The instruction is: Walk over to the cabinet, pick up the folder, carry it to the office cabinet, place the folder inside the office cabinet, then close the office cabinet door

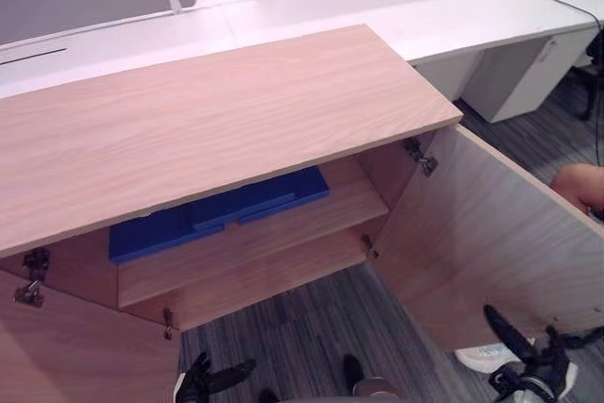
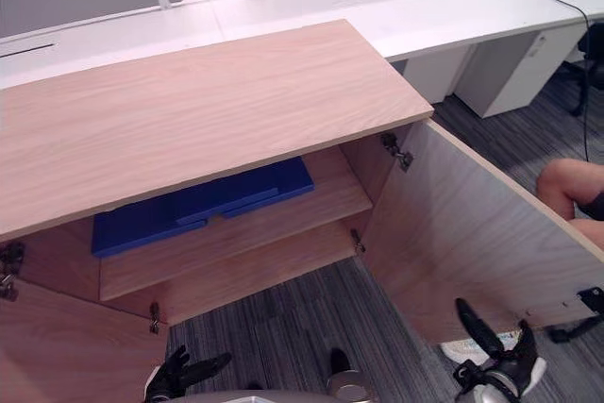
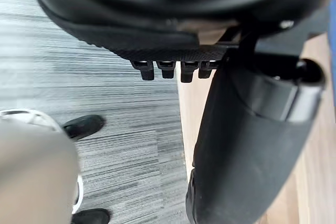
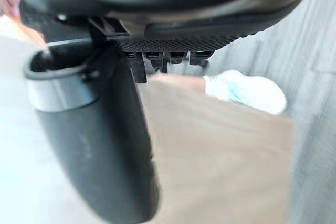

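Observation:
A blue folder (image 1: 217, 214) lies flat on the upper shelf inside the wooden office cabinet (image 1: 208, 120), under its top board. Both cabinet doors stand open: the right door (image 1: 491, 233) swings out toward me and the left door (image 1: 75, 346) shows at the lower left. My right hand (image 1: 528, 365) hangs open just below the right door's outer lower edge; whether it touches the door I cannot tell. My left hand (image 1: 203, 379) is low over the carpet before the cabinet, open and holding nothing. The right wrist view shows the door panel (image 4: 220, 156) past my fingers.
White desks (image 1: 453, 16) with grey dividers stand behind the cabinet. A person sits at the right, a knee (image 1: 580, 186) by the open door and a white shoe (image 1: 481, 358) on the carpet close to my right hand. Grey carpet (image 1: 311, 327) lies before the cabinet.

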`<state>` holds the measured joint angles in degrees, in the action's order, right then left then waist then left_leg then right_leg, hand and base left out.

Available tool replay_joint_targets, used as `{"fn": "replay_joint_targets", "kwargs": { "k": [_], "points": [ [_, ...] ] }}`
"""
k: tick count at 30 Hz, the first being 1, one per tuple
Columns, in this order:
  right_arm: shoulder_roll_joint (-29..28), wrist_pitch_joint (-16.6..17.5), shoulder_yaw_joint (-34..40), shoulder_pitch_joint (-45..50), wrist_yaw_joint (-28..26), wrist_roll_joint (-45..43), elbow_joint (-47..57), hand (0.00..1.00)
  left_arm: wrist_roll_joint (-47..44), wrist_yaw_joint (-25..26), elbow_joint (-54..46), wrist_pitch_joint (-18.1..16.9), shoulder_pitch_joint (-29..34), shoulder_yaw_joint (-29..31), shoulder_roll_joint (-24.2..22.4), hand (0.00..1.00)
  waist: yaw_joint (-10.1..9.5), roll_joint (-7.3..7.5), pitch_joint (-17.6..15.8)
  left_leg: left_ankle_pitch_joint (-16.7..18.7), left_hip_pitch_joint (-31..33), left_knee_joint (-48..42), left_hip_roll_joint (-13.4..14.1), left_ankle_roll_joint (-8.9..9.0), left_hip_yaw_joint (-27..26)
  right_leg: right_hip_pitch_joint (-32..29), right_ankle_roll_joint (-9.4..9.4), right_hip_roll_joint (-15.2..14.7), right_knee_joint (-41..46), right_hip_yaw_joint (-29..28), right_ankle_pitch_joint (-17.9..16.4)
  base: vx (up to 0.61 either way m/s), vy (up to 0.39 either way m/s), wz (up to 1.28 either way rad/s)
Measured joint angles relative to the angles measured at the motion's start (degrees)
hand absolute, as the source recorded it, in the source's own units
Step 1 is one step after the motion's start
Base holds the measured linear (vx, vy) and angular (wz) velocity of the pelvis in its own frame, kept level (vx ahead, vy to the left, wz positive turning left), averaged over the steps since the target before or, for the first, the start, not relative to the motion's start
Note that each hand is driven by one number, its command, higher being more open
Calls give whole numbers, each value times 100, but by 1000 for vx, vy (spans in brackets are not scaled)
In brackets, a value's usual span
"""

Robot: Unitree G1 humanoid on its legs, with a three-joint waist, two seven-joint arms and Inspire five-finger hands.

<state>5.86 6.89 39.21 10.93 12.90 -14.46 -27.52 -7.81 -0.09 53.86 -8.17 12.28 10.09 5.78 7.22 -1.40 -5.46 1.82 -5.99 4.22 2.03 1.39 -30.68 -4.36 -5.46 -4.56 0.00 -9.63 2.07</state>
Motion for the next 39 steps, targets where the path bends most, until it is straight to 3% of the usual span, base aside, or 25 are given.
{"fn": "replay_joint_targets", "kwargs": {
  "k": [5, 9, 10, 12, 26, 33, 36, 39],
  "points": [
    [418, -8, 154, -538, 199, -7, -46, 100, 14, -55, -4, -88, -8, -256, -8, 100, 123, -356, -86, 344, 151, -394, -7, -117, -203, -223, -62, -4, 7, -447, 45, 62, -10, -50],
    [1138, -6, 30, -1155, 236, -15, -501, 100, 5, -64, -18, -137, -97, -378, -32, 100, 163, -618, -286, 627, 220, -664, -6, -134, -240, -364, -132, -8, 10, -753, 123, 28, -32, -51],
    [1568, -3, -161, -1464, 257, -44, -889, 100, 1, -69, -115, -172, -105, -462, -30, 100, 174, -698, -337, 704, 270, -742, -35, -153, -281, -449, -169, -24, -1, -845, 167, -17, -19, -44],
    [1952, -3, -436, -1721, 214, -151, -1199, 100, -3, -93, -238, -240, -128, -535, -29, 100, 188, -726, -441, 769, 305, -827, -65, -161, -288, -503, -210, -42, -12, -939, 200, -26, -23, -33],
    [2646, -5, -1802, -1751, -178, -3, -1040, 100, 11, -161, -295, -274, -170, -728, -30, 100, 368, -631, -618, 814, 332, -970, 15, -130, -311, -555, -213, 57, -212, -995, 495, -16, -57, -14],
    [2834, -12, -2516, -1425, -341, 1527, -222, 100, 233, -184, -279, -273, -171, -726, 29, 100, 380, -384, -778, 857, 266, -1144, 132, -62, -551, -567, -65, 100, -338, -897, 660, -39, -63, -26],
    [2974, -68, -3153, -1336, -574, 2047, 298, 100, 297, -234, -258, -282, -263, -728, 33, 100, 370, -343, -784, 857, 235, -1179, 206, -44, -584, -564, -117, 171, -322, -889, 746, 4, -76, -13],
    [3063, -68, -3286, -1273, -622, 2409, 308, 100, 334, -246, -264, -313, -268, -745, 61, 100, 368, -298, -763, 856, 225, -1195, 260, -18, -598, -559, -102, 224, -311, -892, 768, 3, -68, -4]
  ]
}}
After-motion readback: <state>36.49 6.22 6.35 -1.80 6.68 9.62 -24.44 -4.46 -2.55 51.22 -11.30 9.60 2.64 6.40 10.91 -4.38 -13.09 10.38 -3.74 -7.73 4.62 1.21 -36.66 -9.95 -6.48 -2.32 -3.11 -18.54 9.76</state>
